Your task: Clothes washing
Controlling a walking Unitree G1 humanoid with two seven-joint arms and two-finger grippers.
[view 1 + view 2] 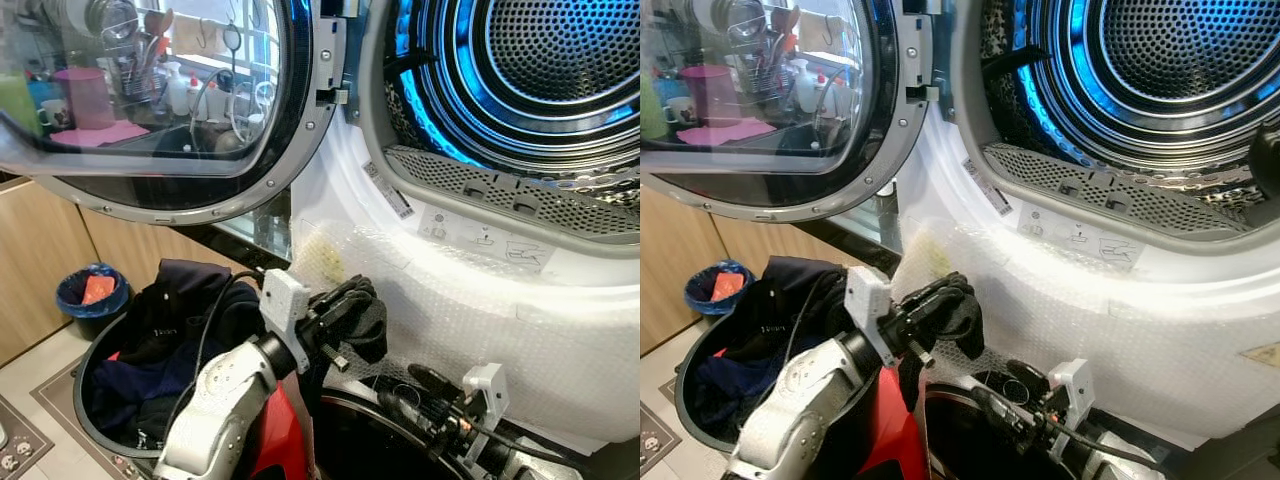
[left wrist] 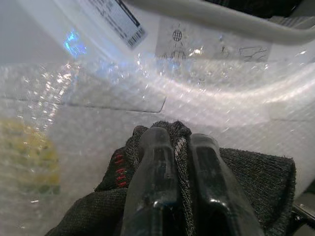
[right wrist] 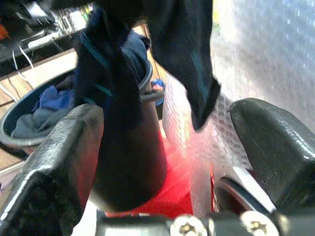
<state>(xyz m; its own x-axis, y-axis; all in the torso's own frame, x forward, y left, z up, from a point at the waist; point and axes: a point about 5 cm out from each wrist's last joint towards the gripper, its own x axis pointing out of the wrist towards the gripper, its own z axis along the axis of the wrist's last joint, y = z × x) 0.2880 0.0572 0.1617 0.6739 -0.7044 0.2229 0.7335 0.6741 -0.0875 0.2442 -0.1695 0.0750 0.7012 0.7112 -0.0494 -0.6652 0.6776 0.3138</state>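
The left gripper (image 1: 350, 310) is pressed together on a dark knit garment (image 2: 246, 182), pinching a fold of it between both fingers (image 2: 152, 187); small red stitched marks on the cloth are too small to read. It holds the garment up against the bubble wrap (image 1: 500, 320) that covers the white front of the washing machine (image 1: 400, 170), at about 7 o'clock from the open drum (image 1: 560, 60).

The right gripper (image 3: 162, 162) sits lower, at 5 o'clock from the left one, with its fingers (image 3: 54, 162) spread wide and nothing between them; dark cloth hangs just ahead of it.

On the machine's rim, a barcode sticker (image 2: 115, 17) and a panel of small pictograms (image 1: 480, 238) carry print too fine to read.

The round glass door (image 1: 150, 90) stands swung open at 10 o'clock. Below it, at 8 o'clock from the left gripper, a dark round basket (image 1: 95, 425) holds navy and black clothes (image 1: 170, 340). Farther off at 9 o'clock, a small bin with a blue liner (image 1: 75, 300) holds something orange.
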